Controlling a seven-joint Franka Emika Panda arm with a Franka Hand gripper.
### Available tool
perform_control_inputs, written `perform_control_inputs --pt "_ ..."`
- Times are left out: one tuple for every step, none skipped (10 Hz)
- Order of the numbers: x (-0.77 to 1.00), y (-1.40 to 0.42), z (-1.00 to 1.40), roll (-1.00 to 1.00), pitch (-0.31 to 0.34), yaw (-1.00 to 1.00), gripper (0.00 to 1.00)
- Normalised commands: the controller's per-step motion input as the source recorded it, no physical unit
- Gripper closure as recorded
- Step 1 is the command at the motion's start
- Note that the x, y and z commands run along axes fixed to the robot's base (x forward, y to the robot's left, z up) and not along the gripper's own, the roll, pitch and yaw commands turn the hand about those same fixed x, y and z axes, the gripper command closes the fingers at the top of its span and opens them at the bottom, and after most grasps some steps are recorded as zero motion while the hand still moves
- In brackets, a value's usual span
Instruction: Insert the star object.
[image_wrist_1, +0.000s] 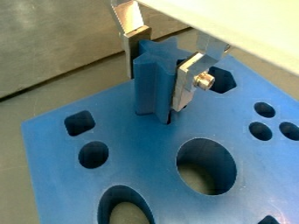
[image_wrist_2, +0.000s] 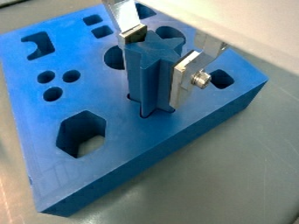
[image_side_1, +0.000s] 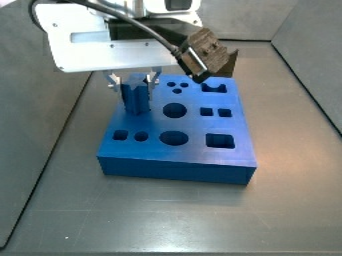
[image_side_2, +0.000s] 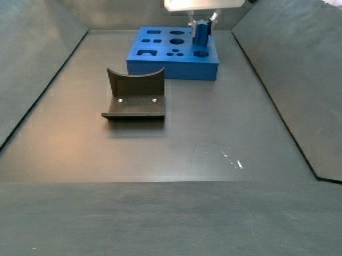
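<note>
Blue block (image_side_2: 171, 55) at far end of floor, wide free floor around, gripper (image_wrist_2: 156, 63) above block, fingers (image_wrist_2: 188, 80) closed on upright star peg (image_wrist_2: 149, 80)

blue star object (image_wrist_2: 149, 79), blue block (image_wrist_2: 105, 166), silver end effector (image_wrist_2: 158, 66), dark grey fixture (image_side_2: 135, 96)

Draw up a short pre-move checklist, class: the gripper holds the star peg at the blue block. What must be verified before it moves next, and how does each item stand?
1. Gripper shut on the star object: ok.
2. Peg upright between the fingers: ok.
3. Peg's lower end at the blue block: ok.
4. Peg seated to full depth in its hole: cannot tell.
5. Dark grey curved piece lies apart from the block: ok.
</note>
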Motion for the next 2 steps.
perform_control_inputs --pt "-0.03 0.0 -0.01 0.0 -0.074 0.0 1.0" --pt "0.0 0.0 0.0 0.0 0.0 0.0 1.0"
